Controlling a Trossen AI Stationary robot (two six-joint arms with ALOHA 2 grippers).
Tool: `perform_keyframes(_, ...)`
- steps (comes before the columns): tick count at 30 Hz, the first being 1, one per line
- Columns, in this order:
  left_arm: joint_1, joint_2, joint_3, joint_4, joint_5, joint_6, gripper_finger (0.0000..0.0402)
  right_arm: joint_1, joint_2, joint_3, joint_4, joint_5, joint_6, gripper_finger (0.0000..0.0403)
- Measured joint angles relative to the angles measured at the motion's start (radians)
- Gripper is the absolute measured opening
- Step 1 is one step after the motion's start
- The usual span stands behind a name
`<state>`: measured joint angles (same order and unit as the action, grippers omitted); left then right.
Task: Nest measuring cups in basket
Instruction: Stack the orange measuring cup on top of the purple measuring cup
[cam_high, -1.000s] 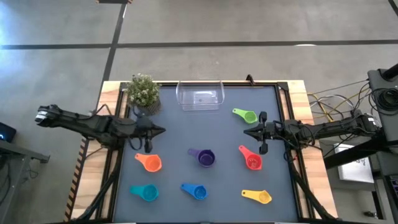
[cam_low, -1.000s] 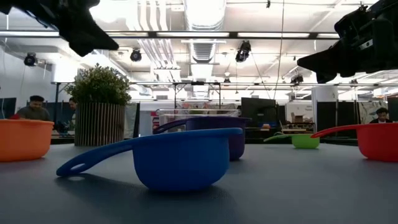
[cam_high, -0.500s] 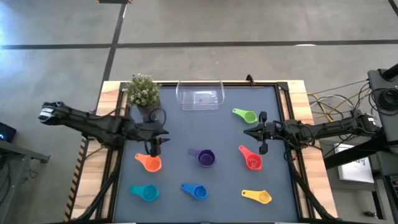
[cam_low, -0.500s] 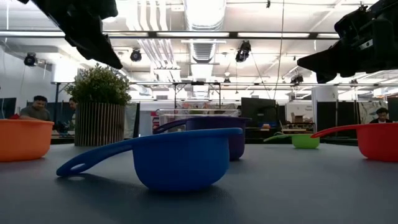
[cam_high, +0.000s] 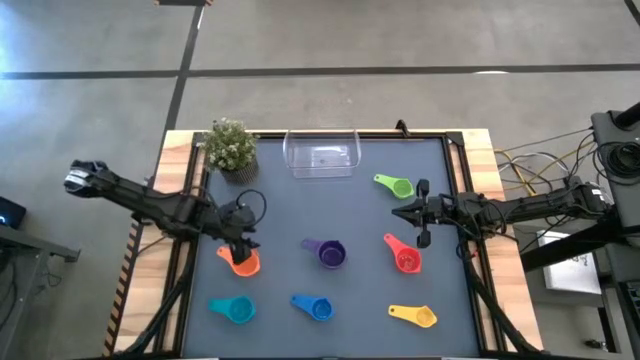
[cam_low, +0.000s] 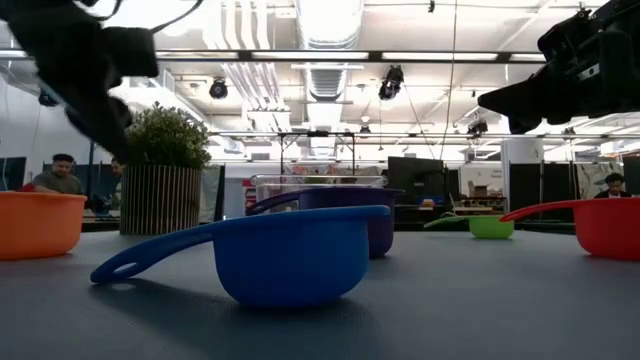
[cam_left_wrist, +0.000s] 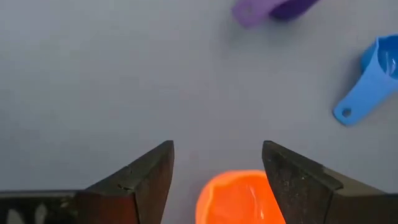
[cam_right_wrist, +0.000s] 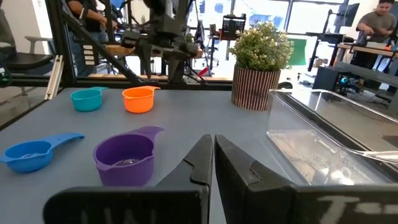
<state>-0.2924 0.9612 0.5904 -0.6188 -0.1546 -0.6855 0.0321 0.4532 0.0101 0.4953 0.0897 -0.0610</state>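
Note:
Seven measuring cups lie bottom-down on the grey table: green (cam_high: 396, 185), red (cam_high: 405, 257), purple (cam_high: 328, 253), orange (cam_high: 240, 263), teal (cam_high: 234, 310), blue (cam_high: 314, 307) and yellow (cam_high: 415, 316). The clear basket (cam_high: 322, 153) stands at the far edge with nothing in it. My left gripper (cam_left_wrist: 217, 158) is open and points down just above the orange cup (cam_left_wrist: 239, 198); its fingers stand on either side of the cup without touching it. My right gripper (cam_high: 405, 213) hangs shut above the table between the green and red cups.
A potted plant (cam_high: 232, 148) stands at the far left corner beside the basket. The blue cup (cam_low: 285, 250) sits close to the near edge, with the purple cup (cam_low: 345, 215) behind it. People sit in the room beyond the table.
My left gripper has tilted further down. It has moved toward the table's near edge and come down over the orange cup, and it has opened. The cups have not moved.

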Motion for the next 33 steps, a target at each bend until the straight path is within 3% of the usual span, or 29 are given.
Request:
perform_keyframes(10, -0.058, -0.047, -0.043, -0.139, 0.020, -0.100, 0.0228, 0.000, 0.000, 0.000, 0.000, 0.000, 0.000, 0.0009)
perform_keyframes(17, -0.060, -0.036, -0.047, -0.143, 0.037, -0.086, 0.0228, 0.000, 0.000, 0.000, -0.003, 0.000, -0.001, 0.0009)
perform_keyframes(26, -0.061, -0.020, -0.153, 0.023, 0.068, -0.091, 0.0227, 0.000, 0.000, 0.000, -0.010, 0.000, 0.000, 0.0009)
perform_keyframes(33, -0.061, -0.020, -0.176, 0.045, 0.069, -0.101, 0.0172, 0.000, 0.000, 0.000, -0.016, 0.000, -0.001, 0.0009)
